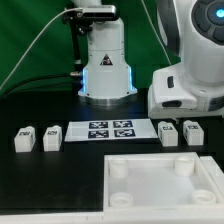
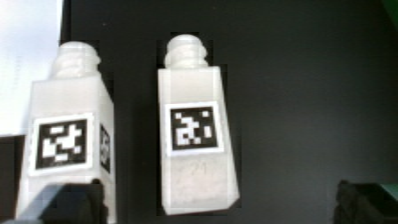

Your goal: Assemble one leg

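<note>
**Tabletop in front, four legs loose, gripper spread**

Tabletop, a white square tray with round corner sockets, lies closest in the exterior view. It sits flat on the black table, toward that view's right. Behind it, mid-table, the marker board lies flat with four tags facing up.

Four legs lie in one row with the board, two at each end of it, all apart from the tabletop. At the exterior view's left are the outer left leg and the inner left leg, close together with a gap between them. At that view's right are the inner right leg and the outer right leg, spaced the same way. Each shows a tag on its upper face.

The white base stands behind the board. The arm hangs above the right pair.

The wrist view shows one leg and a second leg lying parallel with a narrow dark gap between them. Their tags face the camera, and their rounded pegs point away from the fingers. This is the right pair.

The gripper is spread wide and pinches nothing. Only its dark fingertips show, at the frame's edge.
</note>
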You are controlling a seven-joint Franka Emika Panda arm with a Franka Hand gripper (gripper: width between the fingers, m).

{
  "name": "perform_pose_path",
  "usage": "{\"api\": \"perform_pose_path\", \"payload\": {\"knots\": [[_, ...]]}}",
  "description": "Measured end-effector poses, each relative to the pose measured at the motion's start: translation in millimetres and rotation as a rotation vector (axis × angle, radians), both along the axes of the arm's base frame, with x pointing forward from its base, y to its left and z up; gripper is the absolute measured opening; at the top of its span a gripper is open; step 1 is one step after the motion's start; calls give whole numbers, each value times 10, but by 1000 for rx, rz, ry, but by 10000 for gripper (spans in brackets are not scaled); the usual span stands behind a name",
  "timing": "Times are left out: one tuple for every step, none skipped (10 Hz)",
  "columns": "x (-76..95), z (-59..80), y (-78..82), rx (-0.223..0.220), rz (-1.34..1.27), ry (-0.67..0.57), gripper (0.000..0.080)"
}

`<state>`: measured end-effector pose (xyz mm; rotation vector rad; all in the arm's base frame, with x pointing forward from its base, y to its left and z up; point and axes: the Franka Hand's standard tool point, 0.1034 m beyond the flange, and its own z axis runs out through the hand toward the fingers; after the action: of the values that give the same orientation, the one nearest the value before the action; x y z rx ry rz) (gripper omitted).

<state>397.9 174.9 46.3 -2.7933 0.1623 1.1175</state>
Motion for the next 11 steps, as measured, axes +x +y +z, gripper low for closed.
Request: {"api": "perform_pose_path", "payload": {"knots": [[-52, -44, 10, -3, 2, 9, 649], [-79, -100, 15, -5, 1, 9, 649], [-113, -152, 29, -9, 0, 7, 649], [-159, -187, 52, -14, 2, 9, 649], [-185, -219, 79, -18, 4, 8, 649], [-207, -242, 98, -18, 9, 11, 649], [-224, -269, 104, -18, 11, 15, 649], [-229, -306, 106, -19, 9, 13, 649], [-232, -338, 99, -16, 10, 6, 649], [-239, -356, 92, -16, 10, 0, 649], [-238, -355, 92, -16, 10, 1, 599]]}}
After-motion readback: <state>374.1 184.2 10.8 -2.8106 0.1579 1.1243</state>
